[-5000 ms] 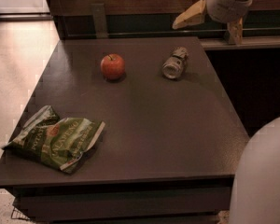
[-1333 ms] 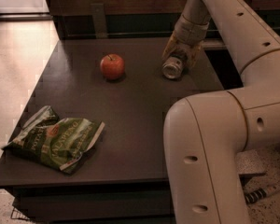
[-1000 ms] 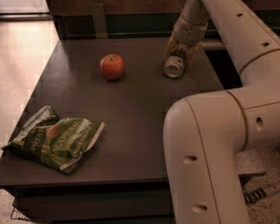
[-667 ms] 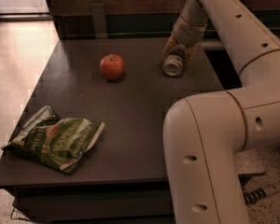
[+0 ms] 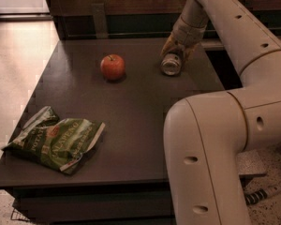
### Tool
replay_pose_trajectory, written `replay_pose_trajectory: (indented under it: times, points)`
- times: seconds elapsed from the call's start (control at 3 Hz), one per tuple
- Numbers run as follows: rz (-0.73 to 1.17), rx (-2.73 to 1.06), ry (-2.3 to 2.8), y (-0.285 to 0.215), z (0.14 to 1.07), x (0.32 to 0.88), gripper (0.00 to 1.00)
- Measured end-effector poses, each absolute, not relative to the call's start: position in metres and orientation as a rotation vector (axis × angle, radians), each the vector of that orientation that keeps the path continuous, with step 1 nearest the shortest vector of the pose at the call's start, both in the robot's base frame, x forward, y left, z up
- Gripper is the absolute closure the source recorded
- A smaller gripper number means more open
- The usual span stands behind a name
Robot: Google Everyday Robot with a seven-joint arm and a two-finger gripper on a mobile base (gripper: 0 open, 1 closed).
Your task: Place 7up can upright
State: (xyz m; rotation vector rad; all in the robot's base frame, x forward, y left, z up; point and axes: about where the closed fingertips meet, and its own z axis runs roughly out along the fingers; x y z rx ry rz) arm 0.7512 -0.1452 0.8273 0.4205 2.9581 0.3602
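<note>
The 7up can (image 5: 171, 63) lies on its side near the far right corner of the counter (image 5: 131, 121), shiny end toward the camera. The gripper (image 5: 177, 50) sits low over its far end; the jaws have closed on it. An off-centre pinch could roll the round can toward the right edge, or let it slip while being tipped up.

light: dim, warm | glint: 7up can (image 5: 171, 64) end, beside pincer (image 5: 177, 50)
</note>
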Motion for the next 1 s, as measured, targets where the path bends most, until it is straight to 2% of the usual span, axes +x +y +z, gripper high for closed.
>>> replay_pose_trajectory:
  times: [1.0]
  points:
    - [0.4, 0.319, 2.85, -0.19, 0.864, 0.721, 1.0]
